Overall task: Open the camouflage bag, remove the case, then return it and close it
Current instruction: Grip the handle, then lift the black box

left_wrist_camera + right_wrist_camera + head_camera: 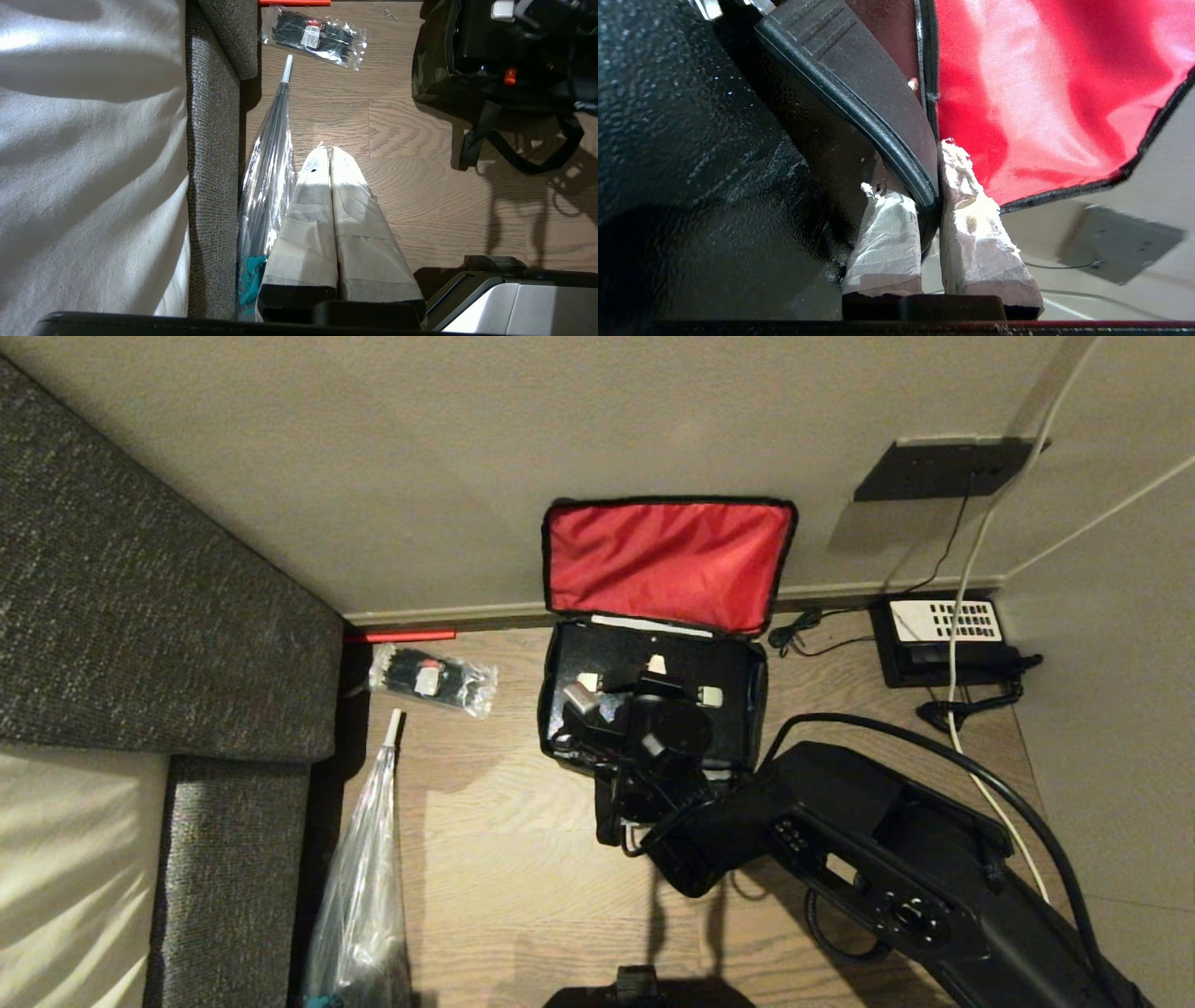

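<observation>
Bag (653, 644) sits open on the floor against the wall, red-lined lid (667, 560) flopped back and leaning on the wall. Right gripper (930, 186) is down in the bag mouth, pinched narrow on a dark curved rim. That looks like the edge or handle of the case (850, 65), but you can't be sure from the wrist view alone. In the head view the arm covers only the front part of the opening, so you can see the case still lying inside; I'd guess it hasn't cleared the walls yet.

Left gripper (329, 205) hangs parked over the floor beside the sofa (212, 140), fingers pressed together, nothing in them.

For the lift:
- pull straight up out of the opening, don't drag toward the lid seam or the near wall
- grip is thin and near the fingertips (887, 233), so go slow; a jerk will likely peel it off
- watch the bag body: if it rises with the case, stop and reseat
- keep clear of the lid so it doesn't fall shut
- set down on bare floor this side of the bag, away from the packet (431, 679) and phone (943, 639)
</observation>
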Robot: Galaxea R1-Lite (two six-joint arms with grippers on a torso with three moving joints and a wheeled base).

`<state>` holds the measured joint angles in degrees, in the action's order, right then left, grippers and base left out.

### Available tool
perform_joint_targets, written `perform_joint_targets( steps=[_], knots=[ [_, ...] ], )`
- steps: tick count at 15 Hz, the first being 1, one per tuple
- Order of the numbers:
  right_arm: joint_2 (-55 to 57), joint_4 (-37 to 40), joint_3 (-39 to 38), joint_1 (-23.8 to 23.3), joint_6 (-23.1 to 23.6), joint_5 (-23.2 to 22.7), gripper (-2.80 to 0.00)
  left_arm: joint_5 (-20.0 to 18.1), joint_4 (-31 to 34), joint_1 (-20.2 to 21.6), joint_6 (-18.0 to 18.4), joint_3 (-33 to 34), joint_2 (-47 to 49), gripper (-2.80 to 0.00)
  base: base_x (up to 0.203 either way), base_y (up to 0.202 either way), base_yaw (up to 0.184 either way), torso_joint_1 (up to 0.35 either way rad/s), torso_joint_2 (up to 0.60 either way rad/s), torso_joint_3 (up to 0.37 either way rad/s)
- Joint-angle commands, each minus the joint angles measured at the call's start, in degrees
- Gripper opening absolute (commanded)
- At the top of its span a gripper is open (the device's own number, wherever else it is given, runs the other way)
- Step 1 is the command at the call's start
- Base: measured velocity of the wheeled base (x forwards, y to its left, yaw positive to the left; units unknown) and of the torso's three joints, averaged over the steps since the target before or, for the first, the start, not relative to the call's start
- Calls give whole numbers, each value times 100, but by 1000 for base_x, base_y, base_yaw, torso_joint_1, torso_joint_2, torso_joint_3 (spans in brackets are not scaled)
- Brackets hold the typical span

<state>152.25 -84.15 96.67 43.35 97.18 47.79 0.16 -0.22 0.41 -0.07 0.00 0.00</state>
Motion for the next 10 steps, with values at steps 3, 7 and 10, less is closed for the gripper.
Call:
perform_joint_targets(
  steps=[3,7,10],
  knots=[
    [-475,-96,-349,218,197,18,-280,2,-4,2,-1,9,-8,-280,0,0,0,0,0,0],
    [-593,-260,-747,324,179,28,-280,2,-4,2,-1,9,-4,-280,0,0,0,0,0,0],
    [-833,-217,-838,417,205,85,-280,2,-4,2,-1,9,-2,-280,0,0,0,0,0,0]
  ],
)
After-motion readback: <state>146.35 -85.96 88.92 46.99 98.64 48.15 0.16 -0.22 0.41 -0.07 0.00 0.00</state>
